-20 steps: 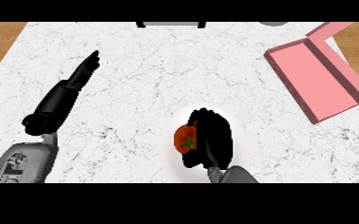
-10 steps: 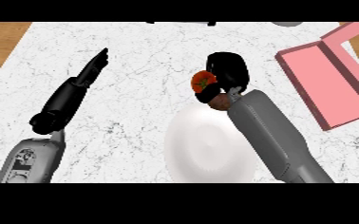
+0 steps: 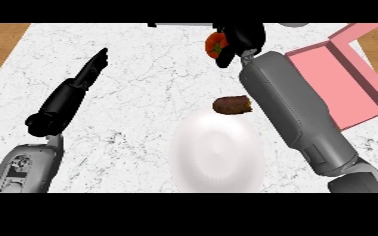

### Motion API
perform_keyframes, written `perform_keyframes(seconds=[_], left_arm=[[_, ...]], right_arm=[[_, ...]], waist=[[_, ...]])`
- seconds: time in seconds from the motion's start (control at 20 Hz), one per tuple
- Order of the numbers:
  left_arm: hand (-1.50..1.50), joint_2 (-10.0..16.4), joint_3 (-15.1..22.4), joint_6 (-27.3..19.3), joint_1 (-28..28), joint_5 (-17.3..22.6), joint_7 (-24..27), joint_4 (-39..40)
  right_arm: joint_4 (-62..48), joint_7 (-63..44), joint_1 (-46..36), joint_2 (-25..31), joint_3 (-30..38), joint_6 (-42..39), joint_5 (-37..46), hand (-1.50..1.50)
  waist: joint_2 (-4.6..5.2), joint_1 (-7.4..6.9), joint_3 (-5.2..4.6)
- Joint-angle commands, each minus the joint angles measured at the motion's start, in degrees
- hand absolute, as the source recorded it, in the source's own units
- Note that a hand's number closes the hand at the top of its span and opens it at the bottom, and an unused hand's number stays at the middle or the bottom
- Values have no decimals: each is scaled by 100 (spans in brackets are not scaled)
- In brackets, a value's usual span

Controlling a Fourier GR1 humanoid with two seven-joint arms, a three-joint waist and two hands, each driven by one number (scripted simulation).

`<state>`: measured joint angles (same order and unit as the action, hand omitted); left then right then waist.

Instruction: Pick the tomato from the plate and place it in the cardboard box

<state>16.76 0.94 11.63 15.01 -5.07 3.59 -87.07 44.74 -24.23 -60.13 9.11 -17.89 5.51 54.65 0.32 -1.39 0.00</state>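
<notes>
Plate (image 3: 218, 155) nearest, white, round and glossy, on veined marble table (image 3: 148, 95); stubby brown lump (image 3: 232, 105) just past its far rim, perhaps bread. Left hand (image 3: 74, 87) lying flat, fingers straight. Farther off, right hand (image 3: 244, 35) curled round smooth red tomato (image 3: 213, 45), clear of the plate. Carry step, by the look; next calls for swinging right over shallow pink box (image 3: 336, 80), then uncurling.

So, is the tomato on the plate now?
No, the right hand is curled round the tomato near the far edge of the counter, apart from the plate.
</notes>
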Motion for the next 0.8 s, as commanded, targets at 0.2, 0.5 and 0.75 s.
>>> perform_keyframes(seconds=[0.2,0.5,0.75], left_arm=[[0,-50,-2,-18,-231,-82,162,87],[0,-120,70,-104,-668,-217,277,-299],[0,-51,-208,-4,-199,-85,309,158]], right_arm=[[167,-1563,-701,181,854,793,242,150],[5,-1886,-433,653,1255,1420,493,150],[190,-1450,-227,1477,1790,1118,103,150]], waist=[[-31,103,-4],[-29,62,-1],[-37,169,-1]])
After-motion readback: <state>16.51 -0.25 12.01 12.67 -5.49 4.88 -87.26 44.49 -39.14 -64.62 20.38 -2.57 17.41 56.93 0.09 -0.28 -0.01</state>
